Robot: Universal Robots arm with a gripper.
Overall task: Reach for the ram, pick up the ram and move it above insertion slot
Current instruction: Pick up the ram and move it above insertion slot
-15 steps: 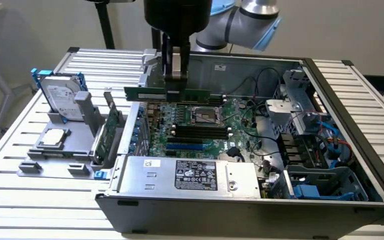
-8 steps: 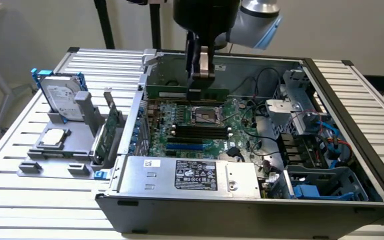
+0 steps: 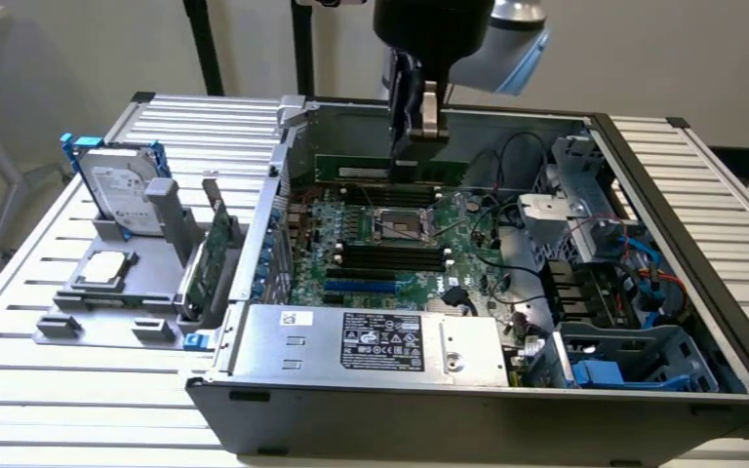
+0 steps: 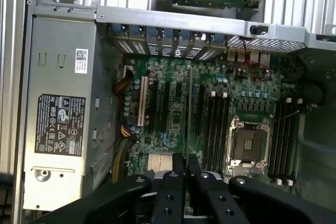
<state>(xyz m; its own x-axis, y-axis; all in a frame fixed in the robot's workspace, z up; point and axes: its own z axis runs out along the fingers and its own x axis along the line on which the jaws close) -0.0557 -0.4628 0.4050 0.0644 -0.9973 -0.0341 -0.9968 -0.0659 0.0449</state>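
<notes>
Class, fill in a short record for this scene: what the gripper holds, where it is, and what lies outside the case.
gripper: shut on the ram
ram position: in the air over the motherboard, inside the open computer case
ram in wrist view: seen edge-on between the fingers
black slots: empty
outside the case, on the exterior view's left: hard drive and expansion card, standing in a grey holder

Matt grey metal case [image 3: 479, 409]; glossy green ram [image 3: 388, 171]; black plastic hand [image 4: 186, 174].
</notes>
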